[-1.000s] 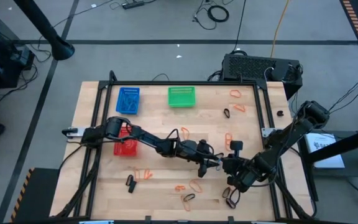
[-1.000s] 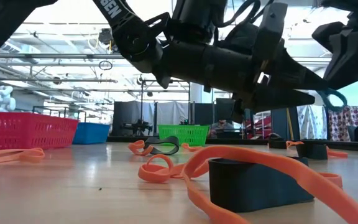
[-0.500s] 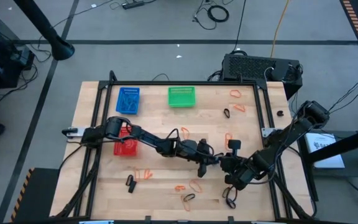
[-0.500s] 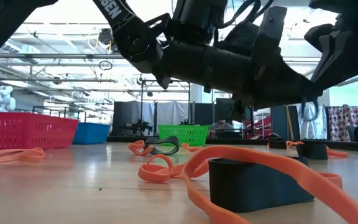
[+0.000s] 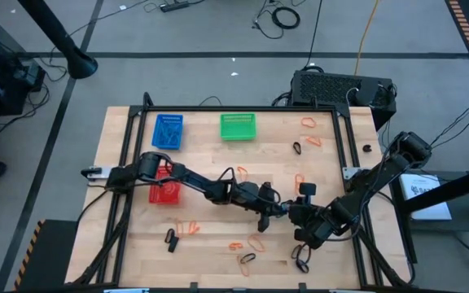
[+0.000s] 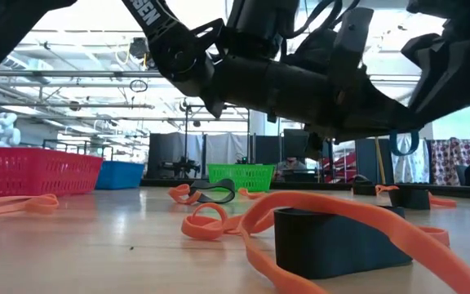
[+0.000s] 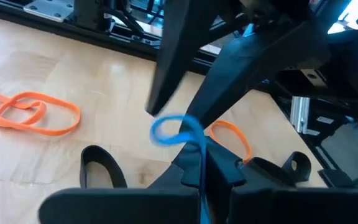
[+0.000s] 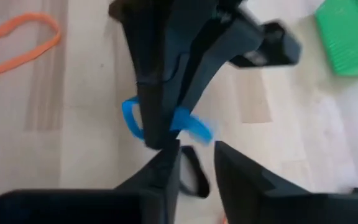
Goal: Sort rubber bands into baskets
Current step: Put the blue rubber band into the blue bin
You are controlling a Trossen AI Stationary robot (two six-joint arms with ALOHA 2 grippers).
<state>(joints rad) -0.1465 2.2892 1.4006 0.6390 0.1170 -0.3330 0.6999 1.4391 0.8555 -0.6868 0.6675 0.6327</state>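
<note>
Meeting over the wooden table (image 5: pixel 120 122), left gripper (image 5: pixel 282 209) clamps a blue rubber band (image 7: pixel 174 131); right gripper (image 5: pixel 293 213) just beside, fingers parted. Baskets (image 5: pixel 167 131) well behind; grey floor (image 5: pixel 218 32) around.

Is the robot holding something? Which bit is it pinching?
The left gripper pinches a blue rubber band partway along; the right gripper is meeting it.

High view: straight down over the table (image 5: pixel 137 244).
Low view: tabletop level, facing the baskets.
Wrist views: close, sharing the blue rubber band (image 7: pixel 173 129).
</note>
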